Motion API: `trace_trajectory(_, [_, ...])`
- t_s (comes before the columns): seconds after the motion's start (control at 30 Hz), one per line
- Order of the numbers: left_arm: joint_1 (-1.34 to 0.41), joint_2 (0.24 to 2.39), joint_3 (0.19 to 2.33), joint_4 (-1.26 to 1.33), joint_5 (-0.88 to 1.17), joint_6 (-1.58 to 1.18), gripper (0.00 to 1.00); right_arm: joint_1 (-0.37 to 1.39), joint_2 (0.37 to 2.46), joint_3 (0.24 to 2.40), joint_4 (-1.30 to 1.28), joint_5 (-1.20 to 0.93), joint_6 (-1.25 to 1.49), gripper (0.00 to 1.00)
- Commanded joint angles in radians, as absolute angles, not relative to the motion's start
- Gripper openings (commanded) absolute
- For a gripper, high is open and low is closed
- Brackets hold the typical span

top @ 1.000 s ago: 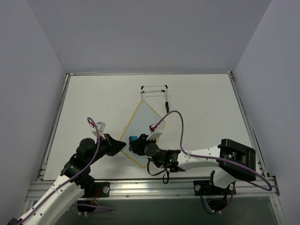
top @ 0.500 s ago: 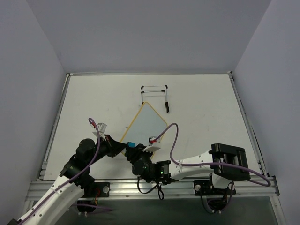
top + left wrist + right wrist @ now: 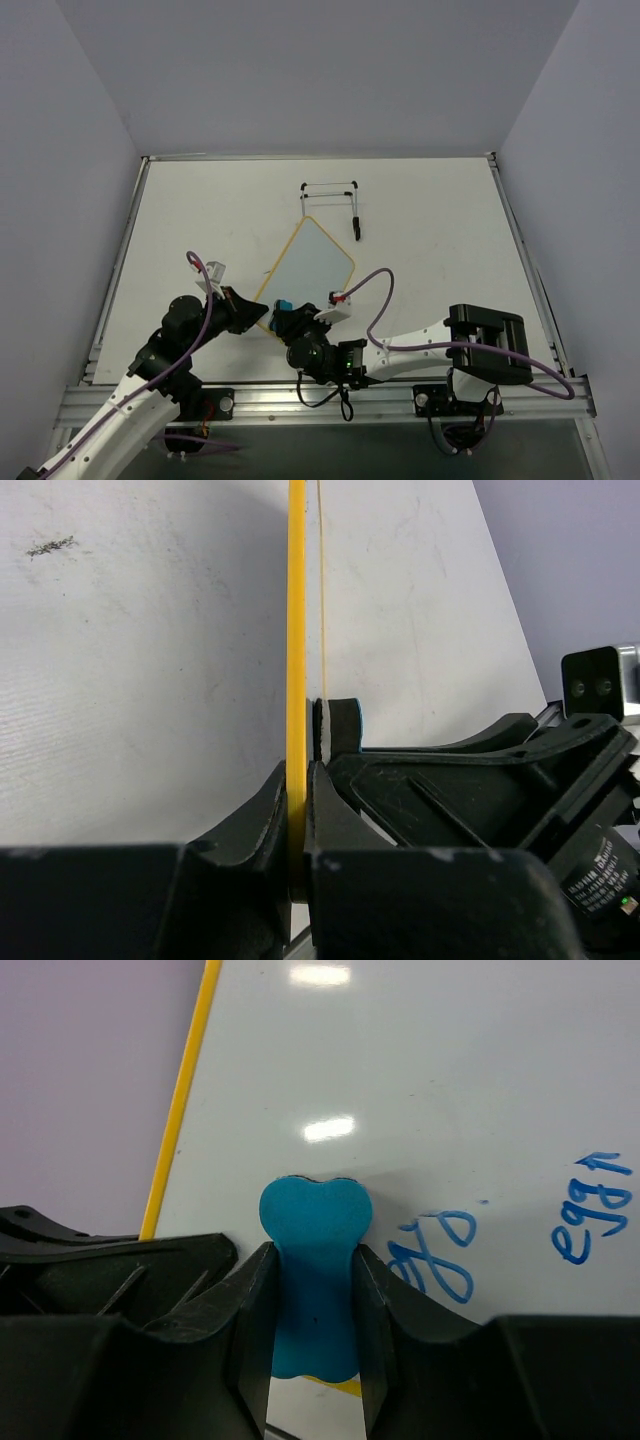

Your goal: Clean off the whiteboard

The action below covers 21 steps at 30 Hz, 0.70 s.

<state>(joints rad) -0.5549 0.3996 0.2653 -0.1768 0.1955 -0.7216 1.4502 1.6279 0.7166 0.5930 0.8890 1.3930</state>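
Two pinches: left gripper point(image 3: 297, 790) clamps the whiteboard point(image 3: 312, 262) by its near-left edge, board diagonal close to the near edge of the table point(image 3: 450, 230). Right gripper point(image 3: 312, 1280) squeezes the eraser point(image 3: 314, 1216) on the board's near corner. Risk: wipe force twists the board out of that thin clamp, leaving the blue writing point(image 3: 590, 1210) unerased.

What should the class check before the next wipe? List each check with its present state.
1. The left hand clamps the whiteboard by its frame: ok.
2. The right hand holds the eraser: ok.
3. The eraser touches the whiteboard: ok.
4. The whiteboard is clean: not ok; blue writing shows beside the eraser.
5. Both grips will stand wiping pressure: cannot tell.
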Motion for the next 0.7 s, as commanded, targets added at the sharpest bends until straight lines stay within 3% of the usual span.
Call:
trace_trajectory(0.0, [-0.577, 0.384, 0.285, -0.133, 0.299, -0.664, 0.02, 1.413, 1.690, 0.621, 0.437, 0.833, 1.457, 0.00])
trace_trajectory(0.43, [-0.577, 0.374, 0.285, -0.135, 0.299, -0.666, 0.02, 1.351, 1.649, 0.457, 0.399, 0.756, 1.463, 0.00])
trace_trajectory(0.67, [-0.578, 0.377, 0.285, -0.130, 0.304, -0.666, 0.02, 1.341, 1.621, 0.488, 0.459, 0.744, 1.296, 0.01])
